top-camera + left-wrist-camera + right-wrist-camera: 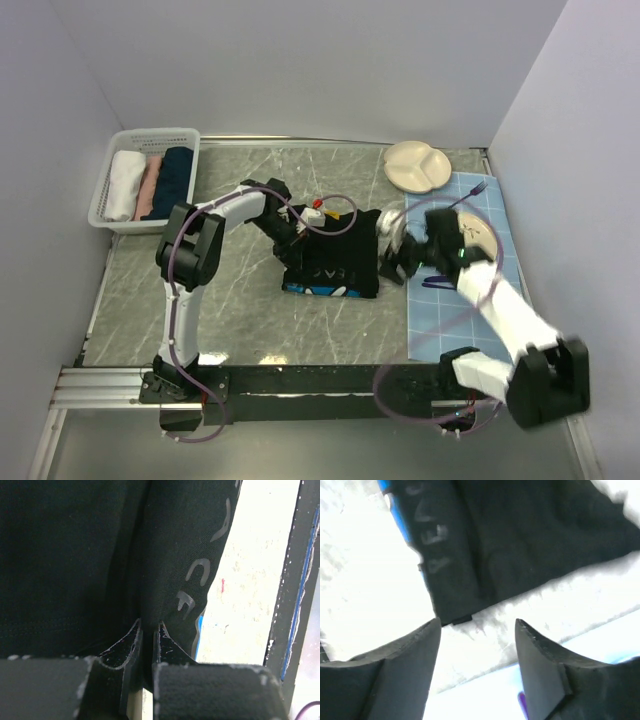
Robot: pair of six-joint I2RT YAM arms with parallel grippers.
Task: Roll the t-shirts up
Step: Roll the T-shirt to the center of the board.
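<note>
A black t-shirt [335, 255] lies folded on the table's middle, with a white-and-blue print at its near edge and a yellow tag at its far edge. My left gripper [292, 243] is at its left edge and is shut on a fold of the black cloth [165, 580]. My right gripper [392, 262] is open just off the shirt's right edge; the shirt's corner [520, 545] lies beyond its fingertips. Rolled white, pink and navy t-shirts [150, 183] lie in the basket.
A white basket [110, 165] stands at the far left. A cream divided plate [420, 165] sits at the far right. A light-blue gridded mat [495, 215] with a purple fork [475, 190] and a bowl lies under my right arm.
</note>
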